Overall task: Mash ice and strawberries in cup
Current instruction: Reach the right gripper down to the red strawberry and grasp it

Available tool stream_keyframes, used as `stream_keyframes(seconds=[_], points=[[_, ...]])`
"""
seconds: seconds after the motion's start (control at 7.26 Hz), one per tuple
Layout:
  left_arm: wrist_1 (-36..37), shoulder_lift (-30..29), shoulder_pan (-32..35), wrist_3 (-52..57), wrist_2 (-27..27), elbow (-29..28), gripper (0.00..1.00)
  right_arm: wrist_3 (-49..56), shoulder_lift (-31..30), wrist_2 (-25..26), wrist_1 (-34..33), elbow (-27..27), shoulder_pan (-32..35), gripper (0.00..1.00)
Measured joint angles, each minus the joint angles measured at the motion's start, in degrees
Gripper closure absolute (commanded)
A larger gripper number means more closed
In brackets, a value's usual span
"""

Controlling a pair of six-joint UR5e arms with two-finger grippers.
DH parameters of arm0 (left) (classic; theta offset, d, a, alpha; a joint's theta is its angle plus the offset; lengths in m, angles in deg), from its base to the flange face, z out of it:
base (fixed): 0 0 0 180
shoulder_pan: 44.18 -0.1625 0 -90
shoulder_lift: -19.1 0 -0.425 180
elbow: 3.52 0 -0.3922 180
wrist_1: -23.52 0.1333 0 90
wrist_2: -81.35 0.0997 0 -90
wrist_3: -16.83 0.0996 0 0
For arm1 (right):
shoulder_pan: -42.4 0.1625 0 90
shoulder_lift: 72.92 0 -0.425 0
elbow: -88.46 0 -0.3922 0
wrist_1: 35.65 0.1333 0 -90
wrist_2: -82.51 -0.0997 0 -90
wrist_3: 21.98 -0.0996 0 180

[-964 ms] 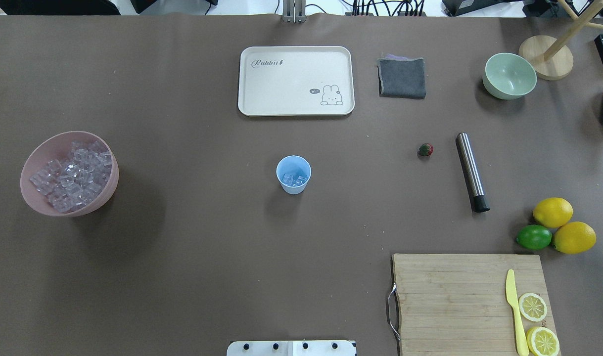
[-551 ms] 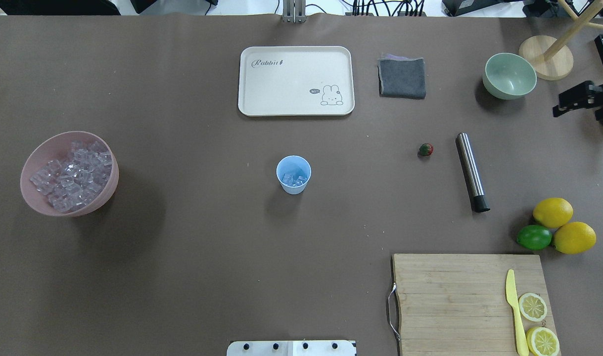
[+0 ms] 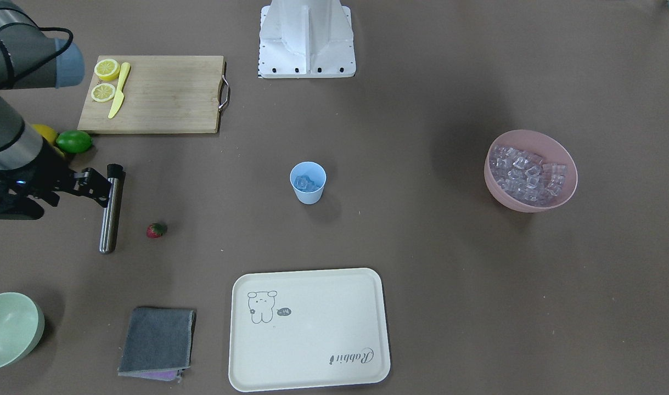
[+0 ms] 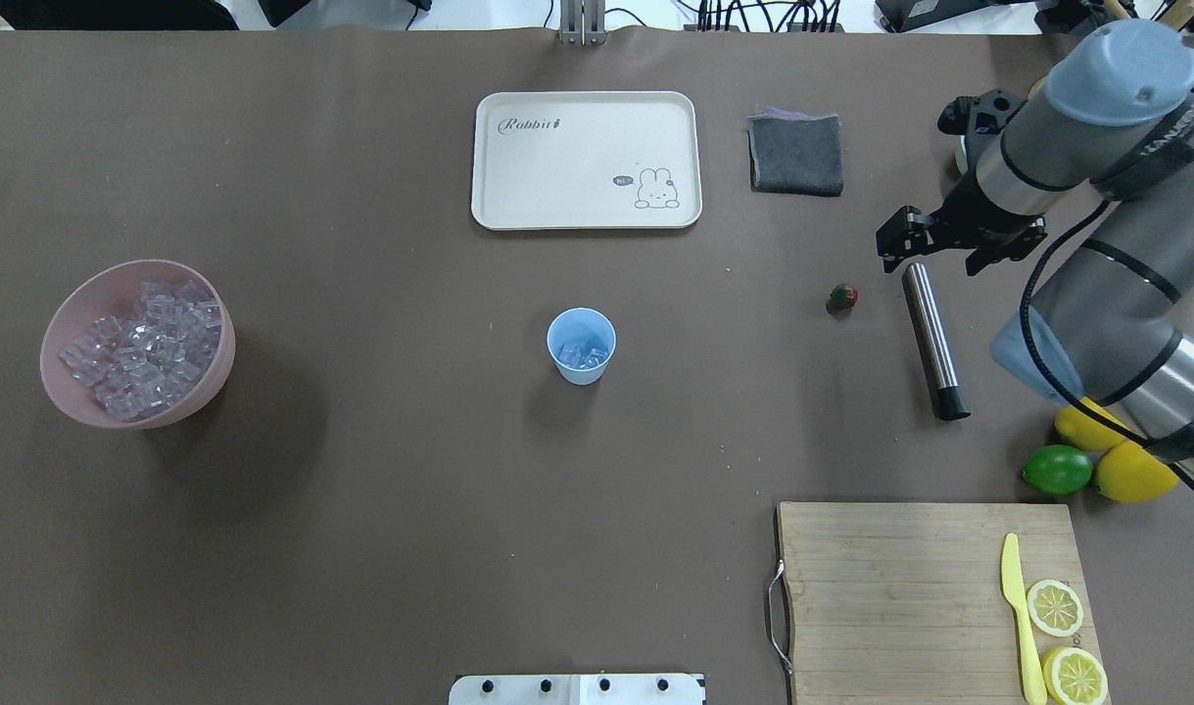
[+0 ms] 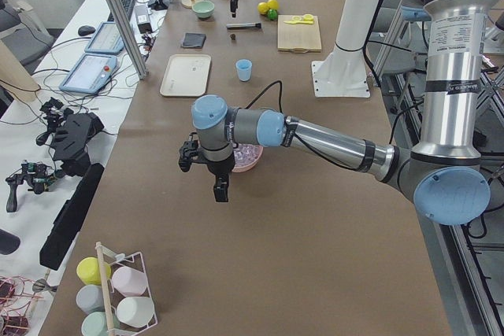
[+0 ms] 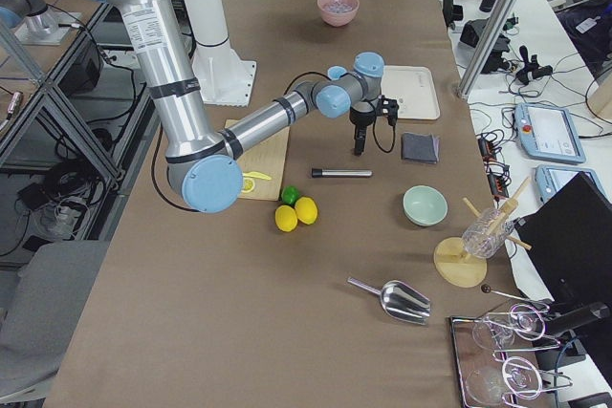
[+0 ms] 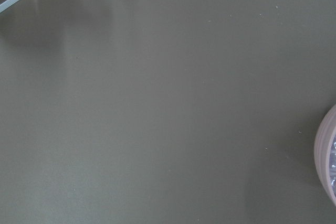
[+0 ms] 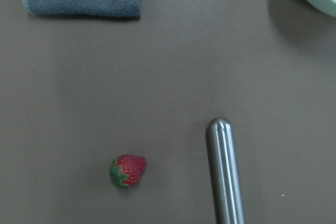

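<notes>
The cup stands mid-table with ice inside; the 1 strawberry lies well right of it, near the steel rod; the right gripper, holding nothing, should likely shift left over the strawberry, clear of the rod, and pinch gently. Its jaw gap cannot be told, nor that of the left gripper.

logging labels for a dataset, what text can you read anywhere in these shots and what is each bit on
"Rabbit": cursive, on one corner of the cream tray.
Speech bubble beside the bunny drawing on that tray: looks like "hi", too small to be sure.
White lettering on the black strap around the right arm: too blurred to read.
No other readable text.
</notes>
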Motion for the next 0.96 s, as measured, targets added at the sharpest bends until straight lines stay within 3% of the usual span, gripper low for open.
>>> stream_keyframes(seconds=[0.55,0.96], points=[[-1.6,0.0,0.0,0.0,0.1,0.0,0.02,-2.0,3.0,2.9,12.4,-11.4,-3.5,0.01],[-2.0,0.1,0.0,0.0,0.1,0.0,0.02,-5.1,3.4,3.7,14.2,-12.5,-4.7,0.04]])
